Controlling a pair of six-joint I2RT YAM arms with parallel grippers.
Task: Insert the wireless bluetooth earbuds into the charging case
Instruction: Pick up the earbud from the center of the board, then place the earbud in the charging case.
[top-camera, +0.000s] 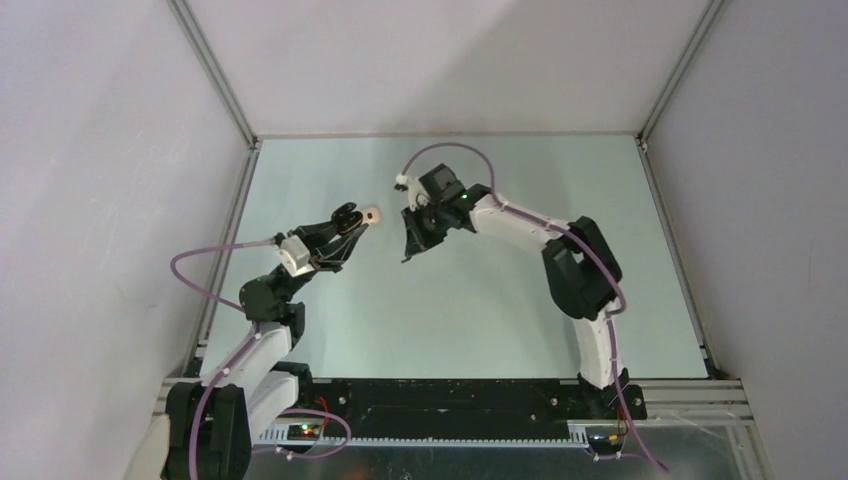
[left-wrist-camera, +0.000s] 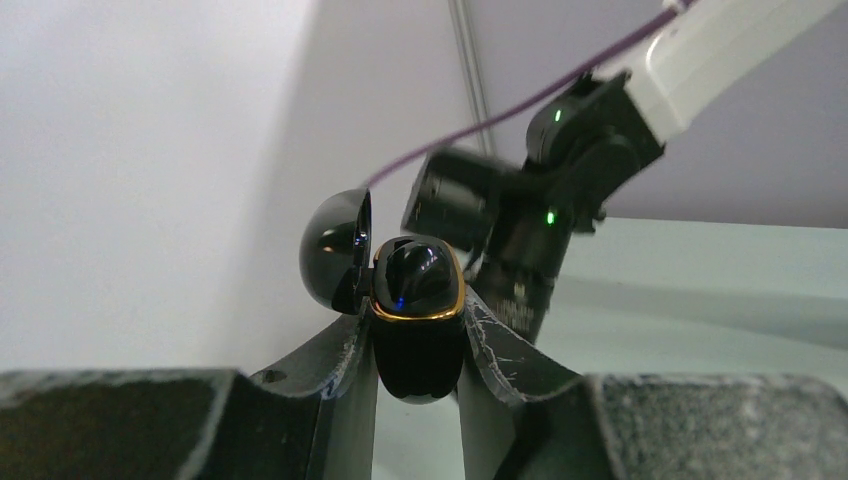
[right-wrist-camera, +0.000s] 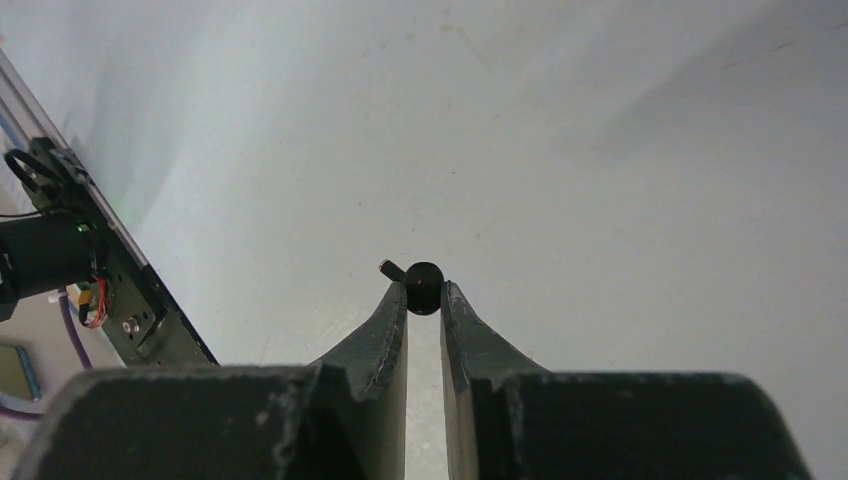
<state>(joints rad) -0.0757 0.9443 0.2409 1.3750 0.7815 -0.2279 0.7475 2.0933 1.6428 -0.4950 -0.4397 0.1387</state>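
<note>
Right claw (right-wrist-camera: 424, 303) is squeezed down on a tiny black earbud (right-wrist-camera: 423, 285). The round head is wedged between the tips, the little stem pokes out to the left, and it's up over the table (right-wrist-camera: 600, 150). Left claw (left-wrist-camera: 415, 342) is clamped on the black charging case (left-wrist-camera: 417, 285), the one with the gold rim, and its lid (left-wrist-camera: 335, 250) is flipped open to the side. From above, both claws sit near each other mid-table with their tips apart. There's a small cream thing (top-camera: 372, 215) right by the case, but I can't tell what it is.
</note>
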